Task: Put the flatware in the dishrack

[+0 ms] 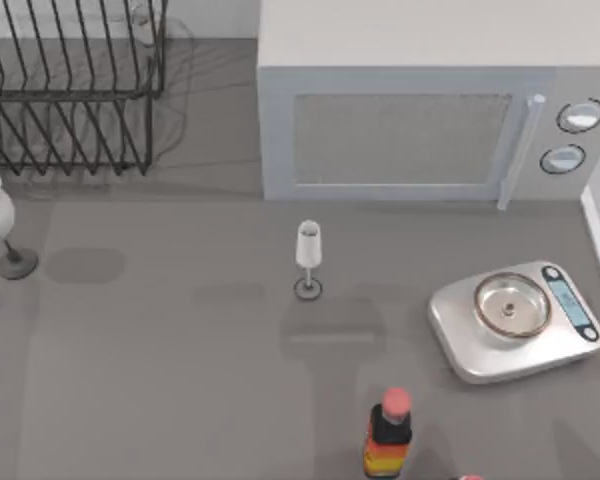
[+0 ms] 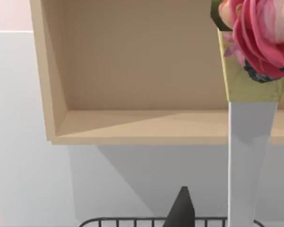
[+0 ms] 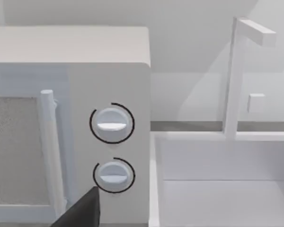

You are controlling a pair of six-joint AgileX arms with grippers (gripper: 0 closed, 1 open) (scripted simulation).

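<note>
Seen from above, the black wire dishrack (image 1: pixel 70 90) stands in the upper left of the frame on our grey table (image 1: pixel 180 380). A grey microwave (image 1: pixel 400 120) sits across the upper middle and right. A small clear stemmed glass (image 1: pixel 308 258) stands upright near the centre, well apart from the rack. A silver kitchen scale (image 1: pixel 515 320) lies at the right, and a dark bottle with a pink cap (image 1: pixel 388 435) stands at the lower edge.

In the left wrist view, a dark tip of our left gripper (image 2: pixel 182 210) points up over the rack's top rim, below a wooden shelf (image 2: pixel 132 71). In the right wrist view, our right gripper (image 3: pixel 83 213) hangs before the microwave's two dials. We cannot tell whether either gripper is spread or closed.
</note>
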